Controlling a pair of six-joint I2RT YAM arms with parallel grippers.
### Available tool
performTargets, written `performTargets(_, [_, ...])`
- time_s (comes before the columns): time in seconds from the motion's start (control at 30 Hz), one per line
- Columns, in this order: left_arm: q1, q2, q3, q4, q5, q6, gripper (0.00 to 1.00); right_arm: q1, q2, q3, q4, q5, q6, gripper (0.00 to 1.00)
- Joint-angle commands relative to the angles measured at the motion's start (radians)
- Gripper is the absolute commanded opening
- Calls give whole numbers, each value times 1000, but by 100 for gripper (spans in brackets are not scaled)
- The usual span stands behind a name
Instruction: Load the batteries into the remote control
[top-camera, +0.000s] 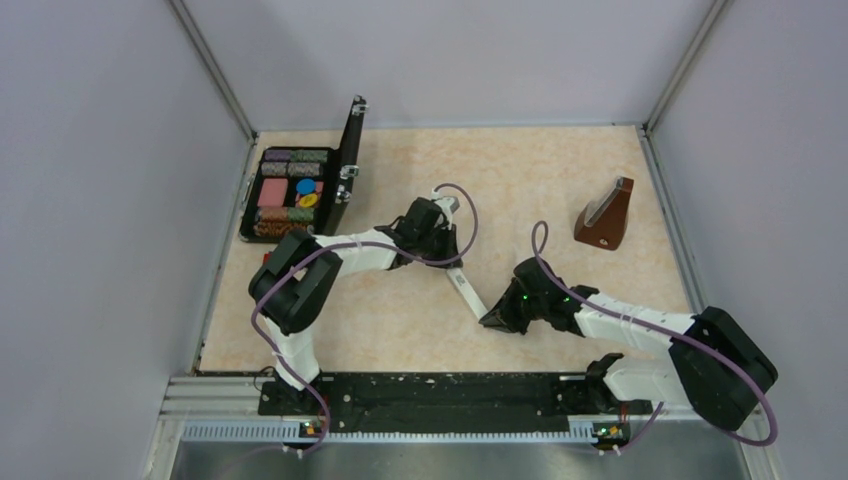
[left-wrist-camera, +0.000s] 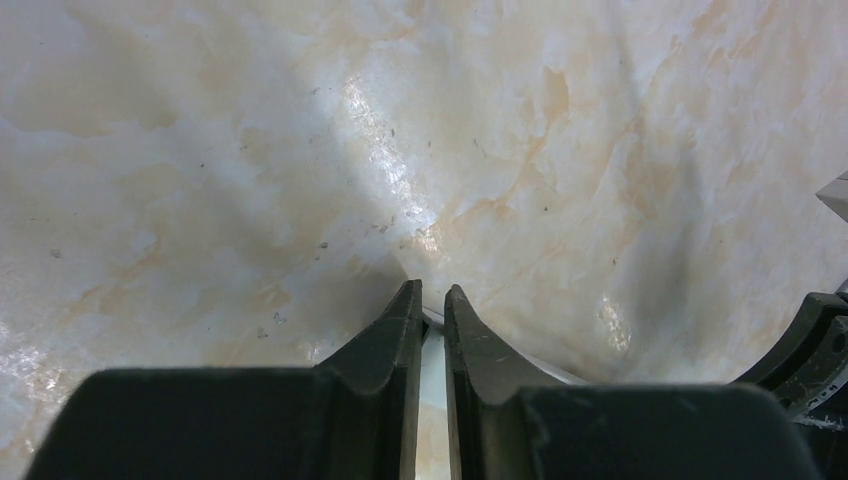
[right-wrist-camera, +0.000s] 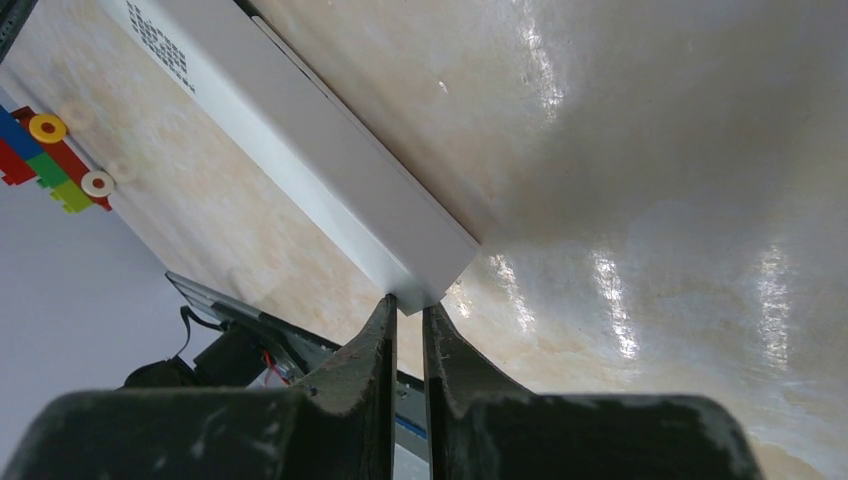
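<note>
Left gripper (left-wrist-camera: 430, 300) is pinched tight on a white sliver, the far end of the remote control (top-camera: 466, 287); right gripper (right-wrist-camera: 408, 305) is nipped onto its near corner. The slim white bar, small print on one face, spans between them mid-table (top-camera: 560, 170). Open chip case (top-camera: 300, 190) sits back left and wooden metronome (top-camera: 605, 215) back right, both well apart, with walls beyond.

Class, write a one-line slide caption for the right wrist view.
Right gripper pinching the near end of the white remote control against the marbled table.

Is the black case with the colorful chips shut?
No, the black case lies open, its lid standing up beside the rows of chips.
</note>
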Motion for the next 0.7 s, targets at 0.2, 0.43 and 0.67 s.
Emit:
performTargets(0.2, [-31,20,-106,44,126,-59,9,-32,43,-16,31,64,63,3])
performTargets(0.43, [-32,26,-122,79,157,-41,0,-46,85,-11,49,51,69,1])
performTargets(0.67, [-31,36,-91,55,157,-16,0,-57,108,20,23,54,41,3])
